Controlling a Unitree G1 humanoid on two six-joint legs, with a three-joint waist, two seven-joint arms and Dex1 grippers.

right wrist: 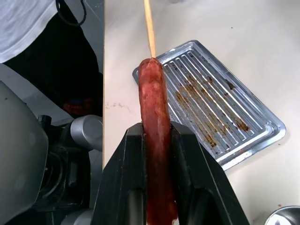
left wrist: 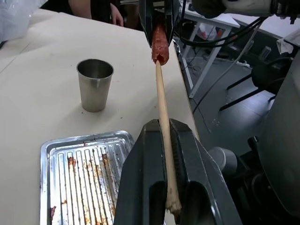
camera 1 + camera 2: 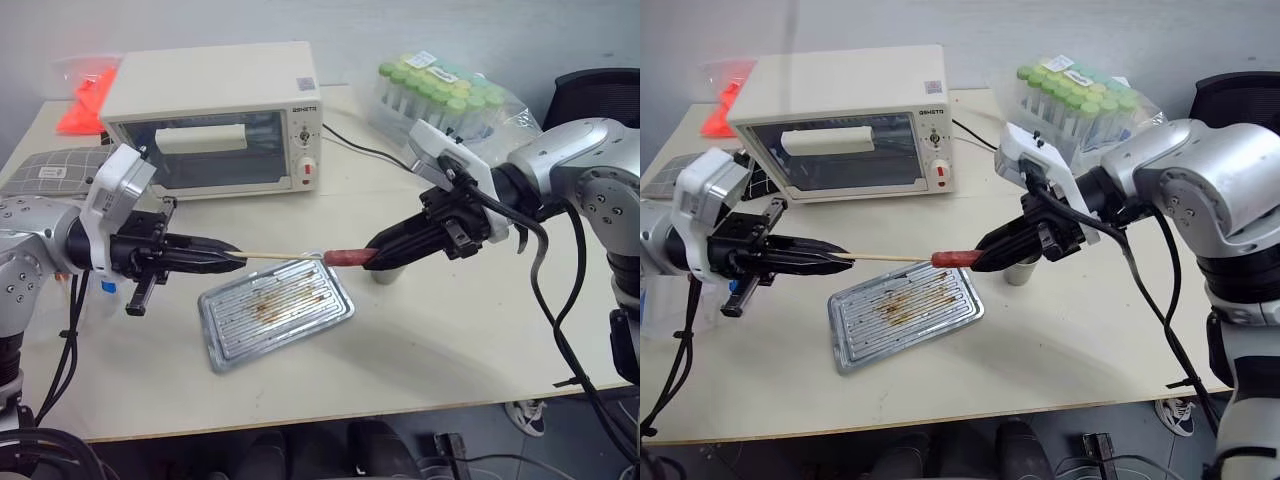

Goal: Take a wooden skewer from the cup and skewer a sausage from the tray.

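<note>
The left end effector (image 3: pixel 238 260) is clamping the skewer (image 3: pixel 285 256) level above the tray (image 3: pixel 275 314), its tip meeting the sausage (image 3: pixel 345 259), which the right end effector (image 3: pixel 372 258) is gripping at 3 o'clock. If the tip is entering off-centre, it could be bursting out the sausage's side or bending the skewer; the cup (image 2: pixel 95 84) is standing clear on the bench (image 3: pixel 440 330).

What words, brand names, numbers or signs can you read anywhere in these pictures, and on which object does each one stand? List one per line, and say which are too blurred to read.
Brand word on the toaster oven, above its dials: too blurred to read for certain.
Markings around the dials: too small to read.
Label among the green-capped tubes: too small to read.
</note>
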